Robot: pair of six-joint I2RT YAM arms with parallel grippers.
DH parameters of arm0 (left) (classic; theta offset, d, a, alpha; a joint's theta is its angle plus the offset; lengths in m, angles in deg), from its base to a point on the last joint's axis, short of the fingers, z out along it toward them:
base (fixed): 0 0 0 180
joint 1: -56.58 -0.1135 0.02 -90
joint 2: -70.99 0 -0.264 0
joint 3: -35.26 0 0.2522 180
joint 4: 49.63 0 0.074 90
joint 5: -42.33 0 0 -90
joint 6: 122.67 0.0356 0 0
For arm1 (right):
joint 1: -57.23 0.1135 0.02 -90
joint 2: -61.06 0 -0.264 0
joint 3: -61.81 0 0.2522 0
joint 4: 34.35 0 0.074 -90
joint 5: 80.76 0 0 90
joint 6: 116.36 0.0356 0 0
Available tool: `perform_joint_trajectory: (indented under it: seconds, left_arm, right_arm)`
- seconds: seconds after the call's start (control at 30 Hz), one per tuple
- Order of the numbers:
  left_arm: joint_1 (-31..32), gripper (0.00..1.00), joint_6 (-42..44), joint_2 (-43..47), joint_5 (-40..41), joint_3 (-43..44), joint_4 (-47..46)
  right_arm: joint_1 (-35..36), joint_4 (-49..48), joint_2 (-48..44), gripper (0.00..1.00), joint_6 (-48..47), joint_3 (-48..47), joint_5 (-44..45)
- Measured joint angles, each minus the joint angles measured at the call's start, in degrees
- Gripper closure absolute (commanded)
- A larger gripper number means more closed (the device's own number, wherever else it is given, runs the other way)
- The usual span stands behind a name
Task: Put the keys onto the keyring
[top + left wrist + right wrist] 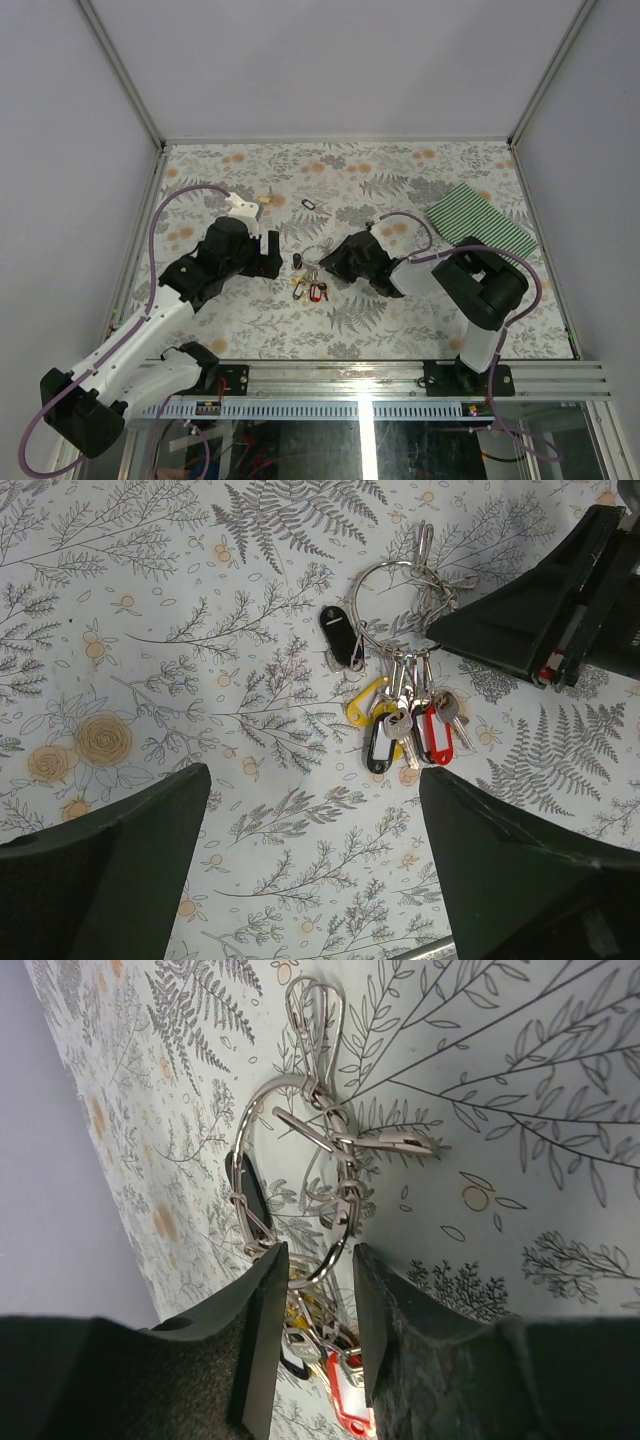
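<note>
We mark the right gripper (318, 1260) with jaws drawn close but a gap showing, and the keyring (335, 1250) runs its near arc straight into that gap; we cannot tell whether the pads actually pinch the wire. From the fingertips the keyring reaches away across the floral table (400, 320), with a wire clip (315, 1010) at its far end. The keys (405, 730) bunch on the ring's near side, with yellow, black and red heads, just beside the right fingers; a black-headed key (342, 632) lies at the ring's left edge. We see the left gripper (315, 780) spread wide, touching nothing, the bunch ahead of it. Further off lie an oval loop (308, 204) and a striped cloth (480, 218).
</note>
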Motion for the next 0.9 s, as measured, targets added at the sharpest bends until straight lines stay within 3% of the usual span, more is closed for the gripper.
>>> perform_joint_trajectory:
  seconds: [0.47, 0.63, 0.9]
  left_arm:
    - [0.57, 0.11, -0.02, -0.46, 0.52, -0.28, 0.0]
    - [0.59, 0.11, -0.02, -0.63, 0.72, -0.31, 0.0]
    - [0.63, 0.11, -0.02, -0.02, 0.7, -0.31, 0.0]
  right_arm:
    - [0.02, -4.81, 3.58, 0.99, 1.62, -1.38, 0.46]
    - [0.02, -2.78, 1.36, 1.0, -2.89, -1.33, 2.01]
    - [0.02, 1.97, -10.73, 1.0, -16.31, -0.26, 3.45]
